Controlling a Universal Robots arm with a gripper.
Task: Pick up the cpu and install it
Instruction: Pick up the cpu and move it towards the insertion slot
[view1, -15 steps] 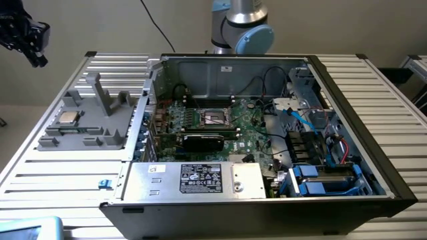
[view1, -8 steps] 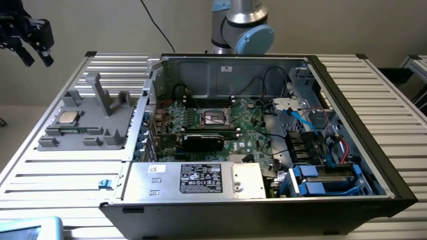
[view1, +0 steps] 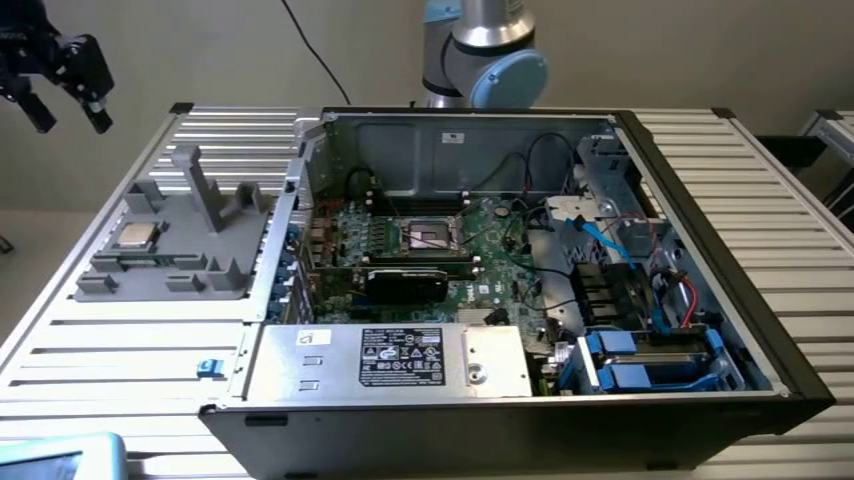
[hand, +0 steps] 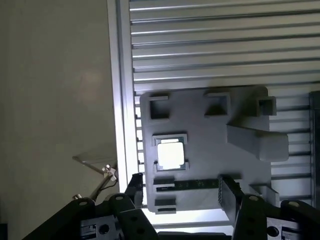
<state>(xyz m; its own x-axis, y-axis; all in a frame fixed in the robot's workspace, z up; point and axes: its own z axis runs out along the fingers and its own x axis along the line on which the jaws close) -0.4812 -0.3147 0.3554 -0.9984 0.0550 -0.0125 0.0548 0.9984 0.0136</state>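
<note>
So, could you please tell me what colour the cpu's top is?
The cpu is dull silver-grey on top, seen best in the exterior view.

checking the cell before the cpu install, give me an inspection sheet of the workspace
surface: slatted aluminium table
job's things: small silver-grey square cpu seated in grey plastic fixture tray; motherboard socket in open black pc case looks unfilled
clutter: small blue clip on the table
grippers: black gripper open, holding nothing, raised clear of the cpu
cables: blue cable and red wires inside the case
surroundings: beige wall
</note>
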